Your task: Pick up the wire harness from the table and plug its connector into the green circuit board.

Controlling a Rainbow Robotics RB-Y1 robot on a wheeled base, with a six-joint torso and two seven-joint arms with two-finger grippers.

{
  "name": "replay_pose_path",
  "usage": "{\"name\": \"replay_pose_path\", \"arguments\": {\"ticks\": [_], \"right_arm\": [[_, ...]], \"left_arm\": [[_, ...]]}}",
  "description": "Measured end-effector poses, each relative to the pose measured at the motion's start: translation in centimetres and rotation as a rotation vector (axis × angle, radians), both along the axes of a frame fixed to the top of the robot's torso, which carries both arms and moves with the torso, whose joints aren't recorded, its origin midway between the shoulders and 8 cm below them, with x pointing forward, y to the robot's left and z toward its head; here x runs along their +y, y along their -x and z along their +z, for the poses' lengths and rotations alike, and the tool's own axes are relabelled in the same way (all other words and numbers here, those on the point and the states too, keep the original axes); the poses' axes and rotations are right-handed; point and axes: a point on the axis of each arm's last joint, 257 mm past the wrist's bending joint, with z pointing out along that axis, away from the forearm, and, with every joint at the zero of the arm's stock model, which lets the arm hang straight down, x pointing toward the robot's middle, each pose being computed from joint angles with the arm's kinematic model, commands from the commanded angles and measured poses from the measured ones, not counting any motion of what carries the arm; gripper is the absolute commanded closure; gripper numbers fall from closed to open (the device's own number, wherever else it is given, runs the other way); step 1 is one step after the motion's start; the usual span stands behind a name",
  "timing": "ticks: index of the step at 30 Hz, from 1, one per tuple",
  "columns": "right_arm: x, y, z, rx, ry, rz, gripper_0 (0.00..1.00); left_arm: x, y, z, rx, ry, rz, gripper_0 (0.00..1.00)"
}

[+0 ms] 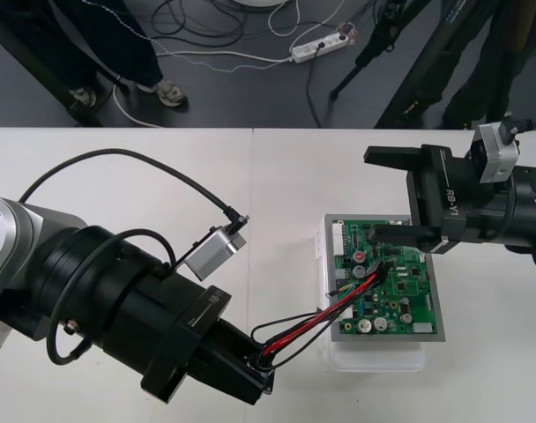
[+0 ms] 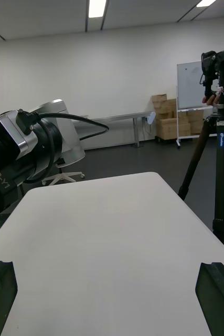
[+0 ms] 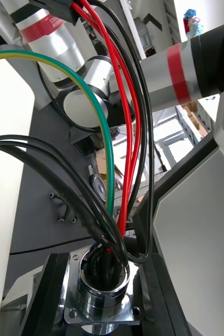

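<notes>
Two pincers share this step. The left pincer [image 1: 261, 374] is clamped on the harness's round metal socket [image 3: 102, 294], with the flange sitting between its fingers. From that pincer the red, black and green wires [image 1: 325, 313] run off to the right and end at the black plug [image 1: 379, 271], which hangs above the green board [image 1: 409, 304]. The plug is not seated.

The right pincer [image 1: 387, 194] hangs with its jaws wide apart, one finger over the board just beside the plug and the other beyond the board's edge.

My judgement is that the left should leave the wires a little slack so they do not drag the plug sideways. The right should close squarely on the plug's body, not on the wires, then press straight down into the board.
</notes>
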Motion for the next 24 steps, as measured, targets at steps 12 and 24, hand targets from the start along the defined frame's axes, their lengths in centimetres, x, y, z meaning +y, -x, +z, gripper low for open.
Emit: {"name": "replay_pose_path", "arguments": {"ticks": [12,24], "right_arm": [[-2.0,0.7,1.4,-0.007,-0.013,0.013,0.0],[-3.7,0.9,2.4,0.012,-0.044,0.021,0.0]], "left_arm": [[-0.7,1.0,0.4,0.022,0.026,-0.035,1.0],[-0.7,1.3,0.8,0.03,0.039,-0.042,1.0]]}}
